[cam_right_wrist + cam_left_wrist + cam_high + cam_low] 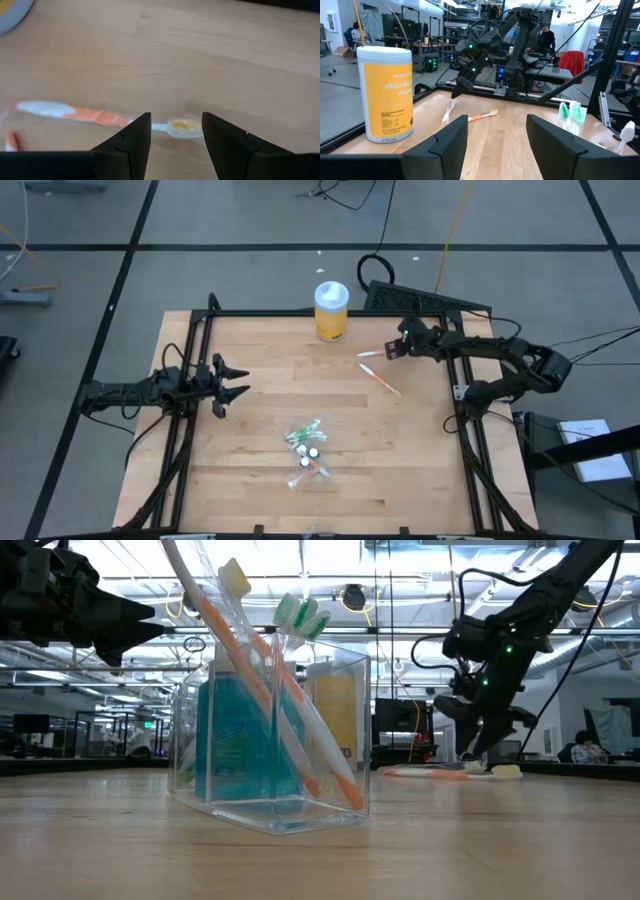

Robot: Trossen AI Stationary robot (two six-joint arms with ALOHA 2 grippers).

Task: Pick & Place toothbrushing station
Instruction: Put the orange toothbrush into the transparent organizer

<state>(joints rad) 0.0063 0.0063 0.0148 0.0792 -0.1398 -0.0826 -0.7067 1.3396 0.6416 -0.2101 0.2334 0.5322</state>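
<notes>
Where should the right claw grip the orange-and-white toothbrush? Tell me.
Take the toothbrush at its orange mid-handle, from straight above, fingers straddling it: it lies flat on the table, and the neck is thinner. The open right claw hovers over its head.

Yellow jar (385, 93) label: "disinfect… wipe…", rest unreadable.

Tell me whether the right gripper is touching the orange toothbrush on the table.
No. In the right wrist view the open right gripper straddles the orange toothbrush, but there is still a gap above it.
</notes>
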